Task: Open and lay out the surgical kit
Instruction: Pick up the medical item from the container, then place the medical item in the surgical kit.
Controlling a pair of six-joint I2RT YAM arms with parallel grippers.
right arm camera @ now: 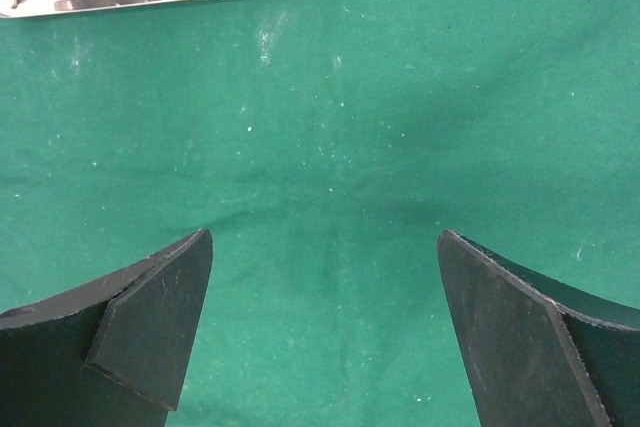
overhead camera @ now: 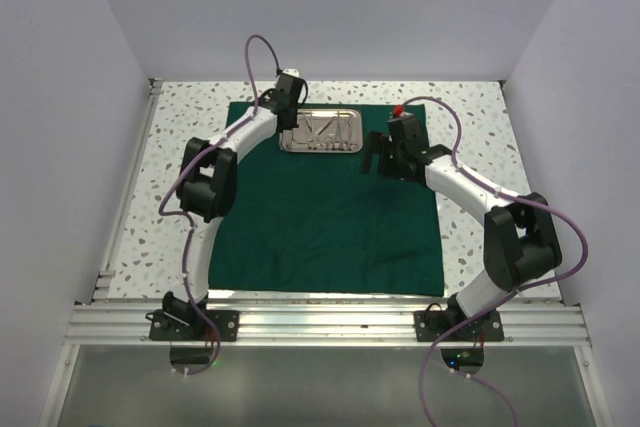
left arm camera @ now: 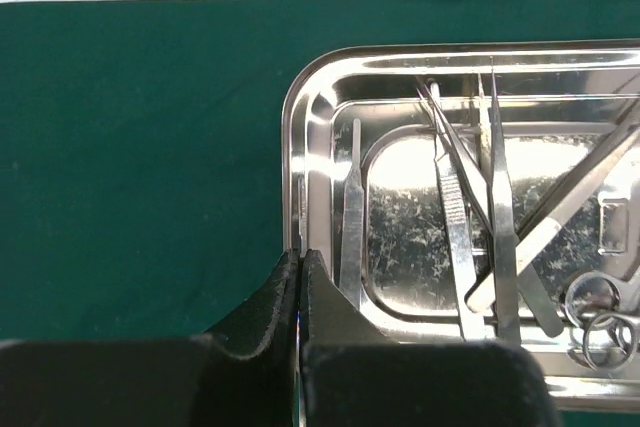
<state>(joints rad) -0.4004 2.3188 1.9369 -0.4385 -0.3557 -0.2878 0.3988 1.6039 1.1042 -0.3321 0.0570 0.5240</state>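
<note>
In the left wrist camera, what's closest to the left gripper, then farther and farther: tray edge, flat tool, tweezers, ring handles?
From the left gripper:
1. steel tray, its left edge, beneath the closed jaws.
2. flat tool, just to the right, inside the tray.
3. tweezers, mid-tray.
4. ring handles, bottom-right corner.

Lighting: bright, even, from overhead; white walls diffuse it. Shadows: faint and soft-edged on the cloth (overhead camera: 330, 217). Glare: strong on the tray (left arm camera: 300, 97) floor in the left wrist view, washing out detail; the tray is also overexposed in the right wrist view. Fingers (right arm camera: 150, 327): dark, slightly soft. No marked edge distortion.
</note>
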